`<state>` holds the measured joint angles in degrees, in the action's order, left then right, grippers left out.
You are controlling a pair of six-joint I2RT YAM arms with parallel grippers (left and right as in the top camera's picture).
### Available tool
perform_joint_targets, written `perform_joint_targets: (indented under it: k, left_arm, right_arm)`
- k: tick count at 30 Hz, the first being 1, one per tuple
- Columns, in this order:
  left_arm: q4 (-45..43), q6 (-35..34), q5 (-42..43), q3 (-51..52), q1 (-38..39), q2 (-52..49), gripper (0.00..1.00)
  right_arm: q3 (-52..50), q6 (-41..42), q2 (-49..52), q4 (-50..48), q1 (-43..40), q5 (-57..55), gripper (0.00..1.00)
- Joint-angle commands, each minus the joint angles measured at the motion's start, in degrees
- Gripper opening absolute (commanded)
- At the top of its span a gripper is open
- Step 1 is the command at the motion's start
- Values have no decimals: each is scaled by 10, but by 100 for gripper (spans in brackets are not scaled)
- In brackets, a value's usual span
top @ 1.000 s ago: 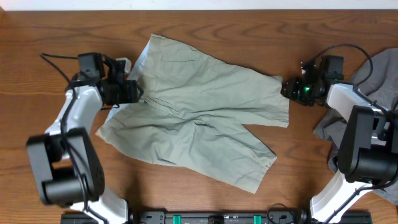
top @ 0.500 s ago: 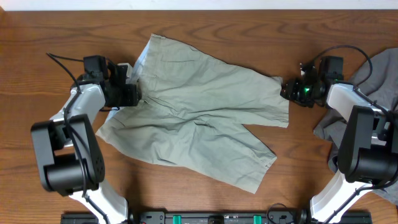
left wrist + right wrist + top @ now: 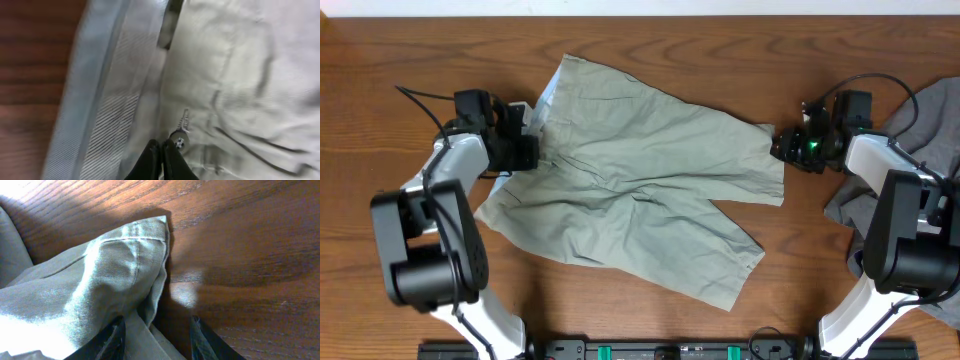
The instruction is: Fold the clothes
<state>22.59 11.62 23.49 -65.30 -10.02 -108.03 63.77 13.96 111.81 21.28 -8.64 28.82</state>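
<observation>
The khaki-green shorts (image 3: 640, 190) lie spread flat on the wooden table, waistband to the left, both legs pointing right. My left gripper (image 3: 527, 150) sits at the waistband; in the left wrist view its gripper (image 3: 162, 150) is shut, pinching the waistband fabric beside the metal button (image 3: 179, 142) and the striped pale lining (image 3: 110, 115). My right gripper (image 3: 783, 144) is at the upper leg's hem corner. It (image 3: 156, 339) stands open, fingers either side of the hem corner (image 3: 150, 255). The darker grey garment (image 3: 932, 135) lies bunched at the right edge, under the right arm.
The table's far edge (image 3: 640, 12) runs along the top of the overhead view. A black cable (image 3: 420, 105) trails from the left arm, another loops over the right arm (image 3: 880, 85). Both arm bases stand at the near edge.
The left gripper's fingers have closed on the waistband; a second ago that arm also shifted slightly. The right gripper and the shorts have stayed in place.
</observation>
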Motion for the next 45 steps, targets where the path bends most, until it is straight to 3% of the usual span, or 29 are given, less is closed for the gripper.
perform_joint_targets:
  k: [1, 5, 10, 18, 24, 29, 32, 34, 41, 45]
  left_arm:
    - [0, -27, -43, -15, 1, 82, 6]
    - [3, -38, -139, -15, 1, 139, 6]
    - [9, -44, -240, -14, 1, 117, 6]
    - [10, -69, -298, -14, 1, 7, 6]
    - [12, -79, -298, -14, 1, -5, 6]
    - [18, -81, -303, -14, 1, -5, 6]
    - [20, -86, -306, -14, 1, -5, 6]
    - [23, -98, -315, -14, 1, -4, 6]
    - [44, -132, -423, -14, -3, 17, 6]
    - [45, -135, -424, -14, -12, 31, 6]
  right_arm:
    - [-2, -8, 16, 8, 6, -7, 41]
    - [-2, -7, 16, 8, 6, -10, 41]
    - [-2, -7, 16, 9, 6, -12, 41]
    - [-2, -54, 16, 68, 13, 49, 48]
    - [-2, -115, 16, 99, 54, 103, 49]
    - [-2, -115, 16, 121, 89, 95, 43]
    - [-2, -112, 16, 127, 106, 85, 27]
    - [-2, -83, 16, 130, 113, 44, 3]
    - [-2, 45, 13, 170, 67, -189, 2]
    - [-2, 5, 12, 160, 35, -147, 10]
